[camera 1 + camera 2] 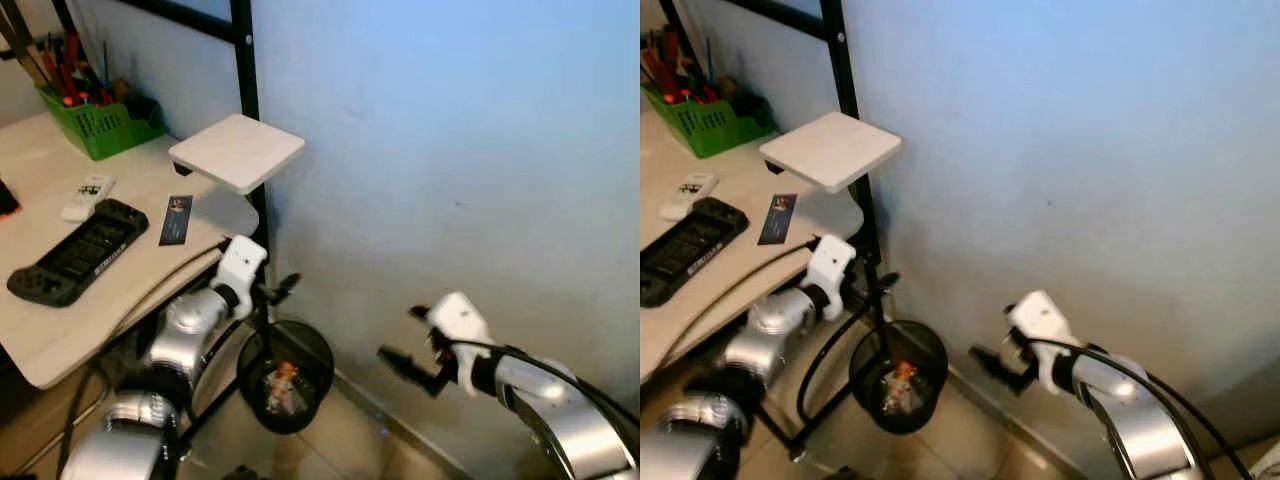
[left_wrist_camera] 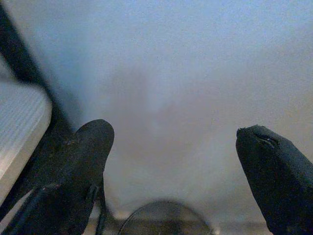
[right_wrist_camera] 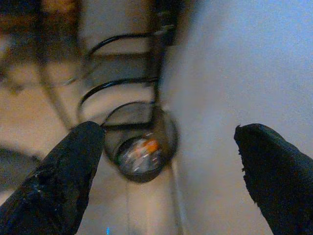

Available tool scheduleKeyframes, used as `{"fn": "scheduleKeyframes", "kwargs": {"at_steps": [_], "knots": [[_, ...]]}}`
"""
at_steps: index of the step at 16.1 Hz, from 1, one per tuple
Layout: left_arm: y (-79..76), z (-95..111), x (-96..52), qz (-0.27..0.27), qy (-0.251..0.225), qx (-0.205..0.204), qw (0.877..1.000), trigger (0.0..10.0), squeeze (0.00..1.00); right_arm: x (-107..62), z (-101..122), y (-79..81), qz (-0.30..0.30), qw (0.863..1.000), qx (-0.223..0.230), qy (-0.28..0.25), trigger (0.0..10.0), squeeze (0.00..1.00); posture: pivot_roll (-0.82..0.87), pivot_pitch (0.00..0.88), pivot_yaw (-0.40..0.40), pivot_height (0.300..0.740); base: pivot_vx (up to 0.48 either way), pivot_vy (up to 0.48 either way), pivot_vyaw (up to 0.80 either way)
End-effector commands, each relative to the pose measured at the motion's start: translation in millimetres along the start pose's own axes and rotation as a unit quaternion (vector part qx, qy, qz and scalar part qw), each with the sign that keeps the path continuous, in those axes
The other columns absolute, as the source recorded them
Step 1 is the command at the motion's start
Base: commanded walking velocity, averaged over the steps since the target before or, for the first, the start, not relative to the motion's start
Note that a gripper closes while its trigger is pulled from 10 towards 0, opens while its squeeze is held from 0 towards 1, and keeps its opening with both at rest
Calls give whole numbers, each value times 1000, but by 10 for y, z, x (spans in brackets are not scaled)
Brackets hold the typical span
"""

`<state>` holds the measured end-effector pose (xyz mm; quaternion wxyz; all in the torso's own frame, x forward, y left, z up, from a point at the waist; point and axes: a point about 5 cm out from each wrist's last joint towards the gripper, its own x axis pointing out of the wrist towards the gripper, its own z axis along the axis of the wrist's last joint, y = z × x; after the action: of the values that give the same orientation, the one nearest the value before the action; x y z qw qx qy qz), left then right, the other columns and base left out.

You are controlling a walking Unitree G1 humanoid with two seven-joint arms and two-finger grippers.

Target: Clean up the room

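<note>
A: Status? What's the target?

B: Both arms are raised in front of the wall [image 1: 460, 150]. The right gripper [image 1: 405, 335] is spread wide and holds nothing, touches nothing. The left gripper [image 2: 176, 171] is also spread wide and empty, hanging high above the black wire bin [image 1: 286, 375].

A: Bin contents?

B: Some crumpled trash, orange and pale, sits at the bottom. It's too small to identify. The bin stands on the floor at the foot of the black rack post [image 1: 247, 90], against the wall.

A: What's left to clear?

B: My guess is the desk [image 1: 60, 340]. Near its front edge lies a black handheld console [image 1: 78, 253]. Further in are a dark card [image 1: 176, 219] and a white remote [image 1: 88, 196]. A green basket of tools [image 1: 98, 120] is at the back edge.

A: Handling?

B: The console looks rigid and moderately heavy, with a smooth shell. I'd pinch it across the narrow middle, not the end grips. The card is thin and flat, so it's hard to get under; slide it to the desk edge first. The remote is light and stiff, and an easy grab across its width.
</note>
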<state>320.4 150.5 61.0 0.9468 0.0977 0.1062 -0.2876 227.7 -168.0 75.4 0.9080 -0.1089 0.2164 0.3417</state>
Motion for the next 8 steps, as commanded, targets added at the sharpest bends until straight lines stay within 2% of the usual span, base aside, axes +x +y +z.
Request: {"fn": "scheduleKeyframes", "kwargs": {"at_steps": [1,2,3,4,5,7,8], "knots": [[-45,199,-15,15,-52,12,998,10000,1000,-54,32,-9,-36,998,33,-26,10000,0,-55,0,47,740,0,0,0],[-78,330,-104,60,-84,14,995,10000,557,-73,42,-5,-111,992,38,-50,10000,0,-54,0,63,740,0,0,0],[-89,349,-133,69,-88,11,994,10000,224,-65,32,-9,-126,989,51,-54,10000,0,-55,0,66,740,0,0,0],[-161,356,-234,93,-85,-14,992,10000,0,-20,77,9,-133,987,53,-68,10000,0,-52,0,77,740,0,0,0],[-236,347,-328,99,-80,-23,992,10000,0,-9,117,36,-140,984,74,-83,10000,0,-45,0,79,740,0,0,0],[-353,315,-474,107,-63,-12,992,10000,0,-12,105,85,-166,979,93,-80,10000,0,-28,0,74,740,0,0,0],[-382,306,-527,117,-56,-12,991,10000,0,-9,62,96,-187,972,122,-74,10000,0,-17,0,75,740,0,0,-800]]}}
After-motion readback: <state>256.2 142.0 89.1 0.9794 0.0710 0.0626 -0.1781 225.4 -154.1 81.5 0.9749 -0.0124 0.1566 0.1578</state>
